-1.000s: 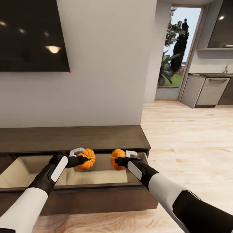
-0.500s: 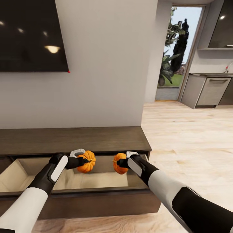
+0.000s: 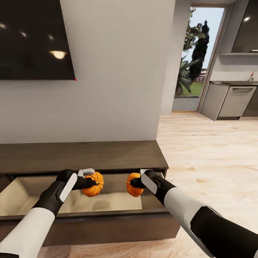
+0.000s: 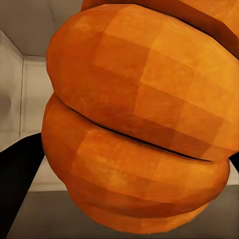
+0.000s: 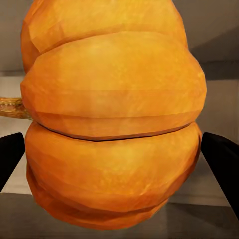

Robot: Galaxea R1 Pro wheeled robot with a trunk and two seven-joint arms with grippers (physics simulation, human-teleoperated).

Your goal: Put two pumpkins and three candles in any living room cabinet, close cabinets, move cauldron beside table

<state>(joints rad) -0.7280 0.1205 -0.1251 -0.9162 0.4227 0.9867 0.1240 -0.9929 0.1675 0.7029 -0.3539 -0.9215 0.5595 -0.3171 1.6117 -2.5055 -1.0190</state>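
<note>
Lowering both pumpkins into the open drawer is your step now, so take it slow. Your left gripper (image 3: 89,181) pinches 1 pumpkin (image 3: 94,184) near the drawer's back edge, about mid-width; your right gripper (image 3: 138,182) pinches the other pumpkin (image 3: 134,185) toward the drawer's right end. Both jaws are pressed against orange ribs, as the wrist views confirm w/ dark finger pads either side of the right one.

Both pumpkins seem to hang above the pale drawer floor (image 3: 107,202), inside the walls of the cabinet (image 3: 82,154). Judging by that, bring them down until they rest on the floor before you let go; round things may roll, so release gently and lift the arms straight up, clear of the front edge. Keep the 2 apart so they don't knock.

Count: 2 pumpkins, 2 grippers, 1 open drawer. Candles and cauldron aren't in sight, so those steps are likely left, plus shutting the drawer.
</note>
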